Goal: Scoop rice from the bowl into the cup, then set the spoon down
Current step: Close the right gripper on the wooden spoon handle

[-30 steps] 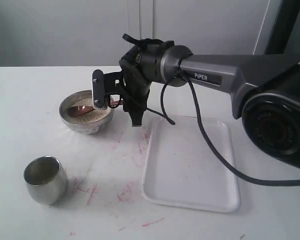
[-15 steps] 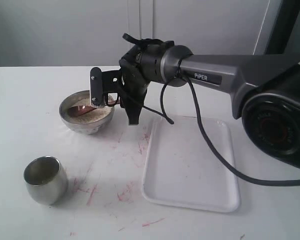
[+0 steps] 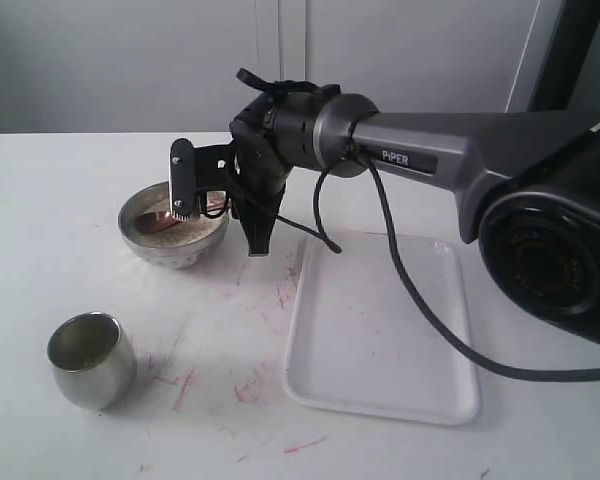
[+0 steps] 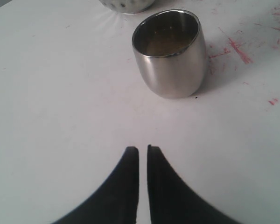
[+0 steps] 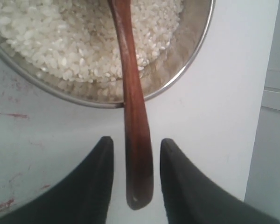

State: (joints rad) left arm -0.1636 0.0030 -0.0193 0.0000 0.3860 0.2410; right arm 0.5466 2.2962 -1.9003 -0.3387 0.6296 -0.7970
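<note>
R gripper [image 5: 136,141] jaws stand spread, spoon [image 5: 130,93] handle between them w/o touching; an off-centre pinch may twist it & flick rice [image 5: 60,42] out of bowl [image 5: 197,39].

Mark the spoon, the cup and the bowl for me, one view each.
spoon [image 5: 136,140]: right wrist view, on the handle just outside the bowl's rim.
cup [image 4: 173,72]: left wrist view, on its outer wall.
bowl [image 3: 170,252]: exterior view, on its front outer wall.

- We see the cup [image 4: 170,56] as polished, mirror-shiny steel.
- We find the bowl [image 3: 175,252] duller, brushed metal.
- We note the spoon [image 5: 137,140] is smooth, glossy wood.
</note>
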